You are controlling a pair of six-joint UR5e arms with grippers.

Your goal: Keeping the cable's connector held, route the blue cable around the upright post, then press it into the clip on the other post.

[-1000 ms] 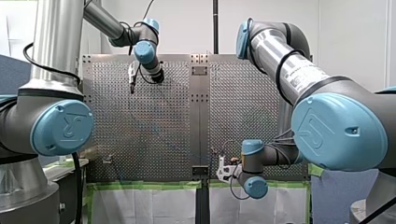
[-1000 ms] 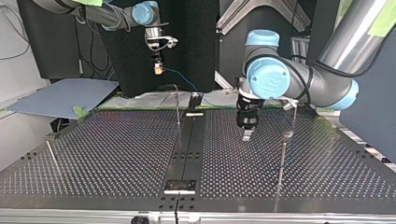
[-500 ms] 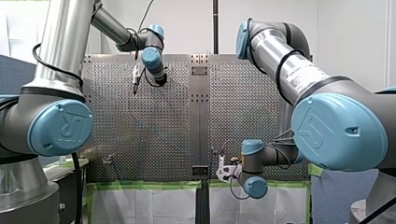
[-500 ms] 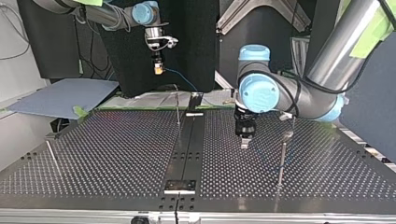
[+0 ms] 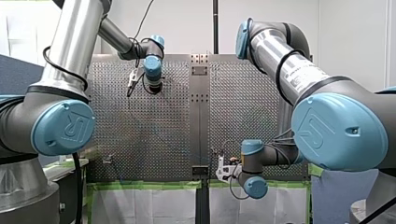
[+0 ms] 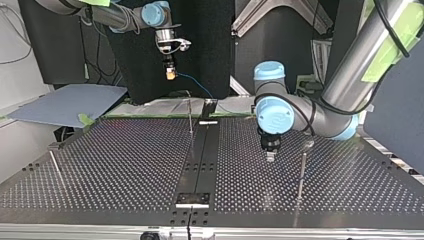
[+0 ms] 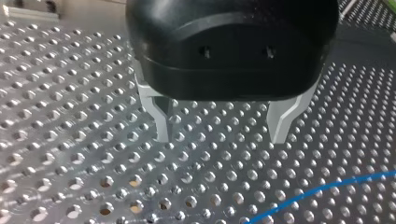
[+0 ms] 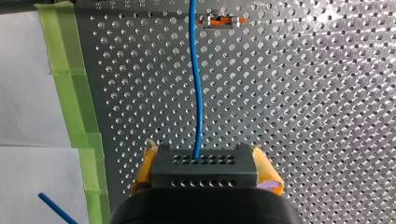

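Over the worktop [image 8: 303, 93] edge lined with green tape [image 8: 70, 93], your right end effector [image 6: 170, 76] is clamped on the connector [image 8: 204, 170], anchoring the blue cable [image 8: 197, 93]. Toward the opposite edge, your left end effector [image 7: 223, 128] hovers with fingers [image 7: 163, 121] apart near the cable, likely to grasp it for routing.

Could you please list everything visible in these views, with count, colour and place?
perforated table: one, grey metal, under both arms.
blue cable: one, running from the connector ahead of my right gripper.
connector: one, black, between yellow pads.
posts: three, thin metal, upright on the table in the top view.
fitting: one, orange and metal, beside the cable.
green tape: strips along the table's edge.
grey sheet: one, at the top view's left.
left gripper: black, grey fingers open, holding nothing.
right gripper: shut on the connector.
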